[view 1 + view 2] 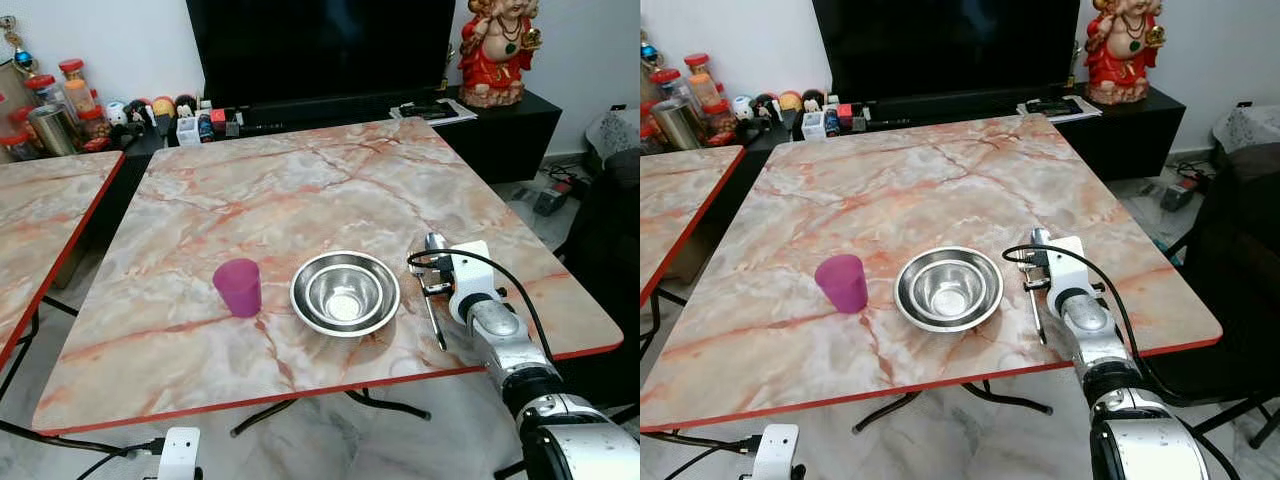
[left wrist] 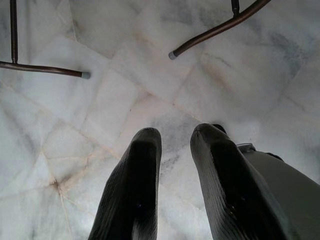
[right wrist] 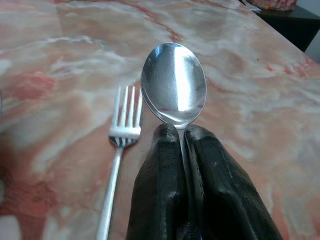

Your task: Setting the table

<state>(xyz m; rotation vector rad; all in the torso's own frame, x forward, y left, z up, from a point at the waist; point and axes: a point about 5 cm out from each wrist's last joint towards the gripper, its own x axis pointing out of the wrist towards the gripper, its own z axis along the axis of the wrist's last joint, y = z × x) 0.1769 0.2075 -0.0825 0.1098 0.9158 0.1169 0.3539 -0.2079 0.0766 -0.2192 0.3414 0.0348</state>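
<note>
Marble-patterned in pink and cream, the table (image 1: 300, 190) has a thin red rim and carries a small place setting close to its near edge. A steel bowl (image 1: 345, 292) sits in the middle of that edge, with a purple plastic cup (image 1: 238, 287) just beside it toward the left edge. Toward the right edge, beside the bowl, a fork (image 3: 119, 150) lies flat on the marble.

Over that spot the right gripper (image 3: 182, 135) has its two black fingers pinched on the neck of a steel spoon (image 3: 174, 82), just below the bowl of the spoon, which juts forward, alongside the fork and just above or on the table; I cannot tell which.

The spoon looks light, stiff and slick. A hold low on the narrow neck seems sound, though polished metal could twist or slide if the grip eases before it rests flat.

From the head views the cutlery is small and half hidden behind the arm; the right wrist view shows the pinch, the fork's tines and the narrow gap between the two pieces. The left wrist view shows the left gripper (image 2: 172, 145) hanging over the pale tiled floor (image 2: 150, 85), fingers slightly apart, holding nothing.
</note>
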